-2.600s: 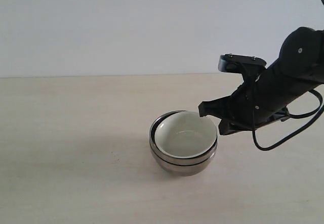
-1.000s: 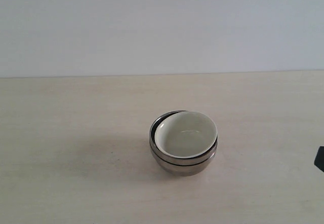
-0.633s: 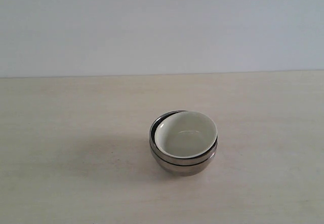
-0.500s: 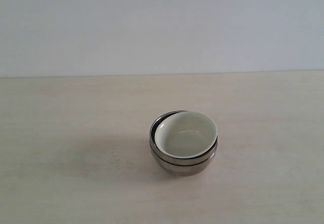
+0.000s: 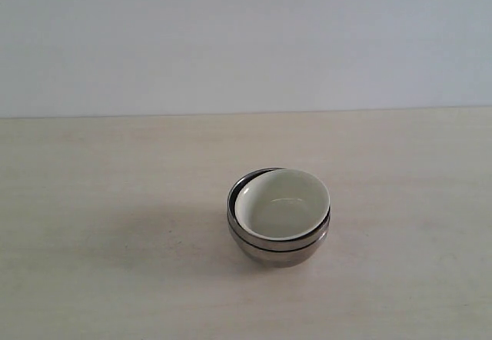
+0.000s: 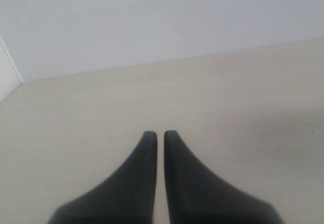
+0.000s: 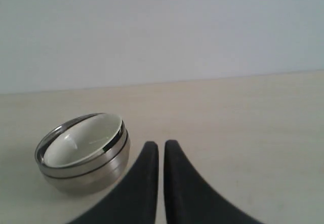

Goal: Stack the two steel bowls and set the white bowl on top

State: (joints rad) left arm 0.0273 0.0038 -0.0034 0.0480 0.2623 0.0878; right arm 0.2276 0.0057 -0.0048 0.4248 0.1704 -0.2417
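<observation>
Near the middle of the pale wood-grain surface (image 5: 115, 201), the two steel bowls (image 5: 270, 251) stand nested one inside the other, their rims showing as two shiny bands with a thin dark line between them. The white bowl (image 5: 282, 203) sits inside the upper steel bowl, open side up, with its rim rising a little above the steel. It is off-centre, pushed toward the right of the steel rim in the exterior view, so a dark crescent shows along the left. A soft shadow lies on the surface to the left of the stack, and a plain pale wall (image 5: 231, 40) rises behind.

From the right wrist camera, the right pincer (image 7: 161, 144) has its two black fingers drawn nearly together, with only a narrow slit between them and nothing held. The stack is near the fingers but clear of them. The left pincer (image 6: 158, 133) looks the same, fingers almost touching and gripping nothing, above the surface.
</observation>
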